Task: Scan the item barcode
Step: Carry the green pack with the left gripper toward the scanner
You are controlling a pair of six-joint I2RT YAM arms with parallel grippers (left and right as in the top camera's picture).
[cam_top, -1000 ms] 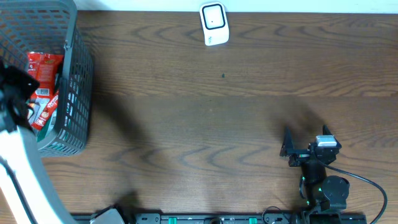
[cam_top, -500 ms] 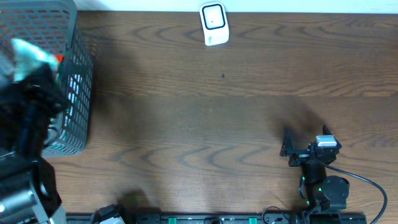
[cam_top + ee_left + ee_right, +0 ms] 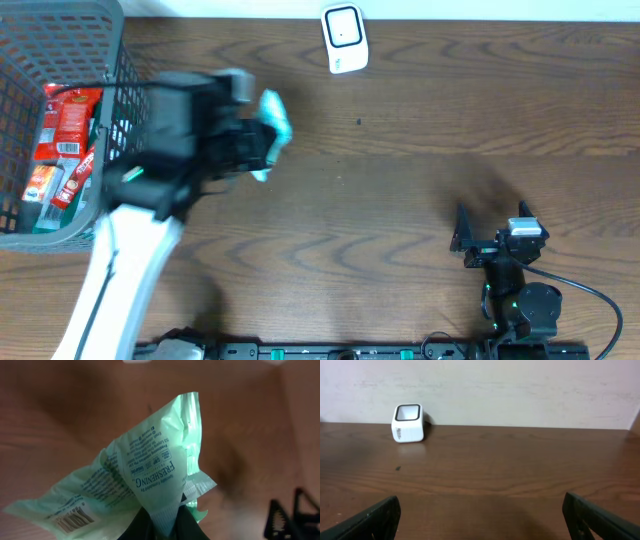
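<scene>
– Grey mesh basket (image 3: 118, 170) sits far left of the scanner (image 3: 344, 40), with red packets (image 3: 68, 118) inside. Where is the item?
– The mint-green packet (image 3: 274, 122) is held above the table (image 3: 380, 180), left of the scanner and a little nearer the robot, well apart from it. The left gripper (image 3: 255, 150) is clenched on its lower fold; the wrist view shows the film pinched between the fingers.
– Barcode?
– The barcode (image 3: 74, 521) is printed near one corner, on creased film. I cannot tell whether it faces the scanner.
– Risks?
– A misread, in my judgement: limp, crumpled film could curl the code away from the scanner's window. So narrow a pinch could also let the packet slip. Right of the scanner and nearer the robot, the right gripper (image 3: 468, 238) stands spread wide, holding nothing.
</scene>
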